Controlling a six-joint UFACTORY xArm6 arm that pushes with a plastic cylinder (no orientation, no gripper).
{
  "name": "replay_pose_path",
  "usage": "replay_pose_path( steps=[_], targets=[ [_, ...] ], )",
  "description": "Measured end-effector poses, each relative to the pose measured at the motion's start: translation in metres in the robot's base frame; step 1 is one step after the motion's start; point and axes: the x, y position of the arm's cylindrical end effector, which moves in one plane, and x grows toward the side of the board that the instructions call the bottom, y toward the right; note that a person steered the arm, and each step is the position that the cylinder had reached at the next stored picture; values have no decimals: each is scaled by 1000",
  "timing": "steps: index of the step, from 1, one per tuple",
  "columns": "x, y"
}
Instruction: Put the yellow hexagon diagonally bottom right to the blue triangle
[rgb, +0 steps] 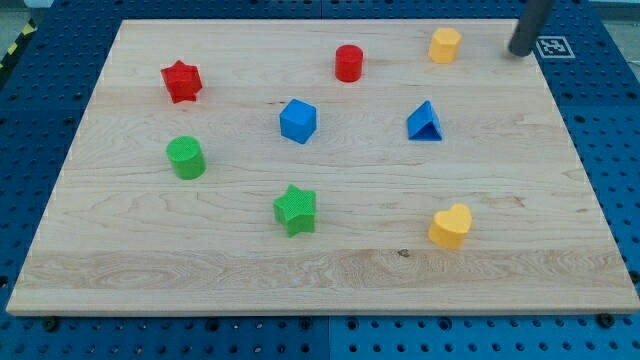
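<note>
since my tip (519, 52) sits right of the yellow hexagon (445, 45) at the tabletop (330, 265) top, with no claw fitted, a downward push past the blue triangle (424, 122) could clip it.

A pale wooden board (330, 270) lies on a blue perforated bench (620, 130) (regular rows of holes). A black-and-white marker tag (553, 46) sits just right of my tip (519, 52).
</note>
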Motion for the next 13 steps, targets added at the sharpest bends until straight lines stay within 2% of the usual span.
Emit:
replay_pose_path(
  steps=[1, 2, 3, 4, 5, 6, 8, 10, 13],
  targets=[
    [0, -16],
    [-19, -17],
    [-70, -53],
    [-66, -65],
    [-43, -95],
    [-40, -98],
    [-3, -78],
    [54, -44],
    [122, -91]
  ],
)
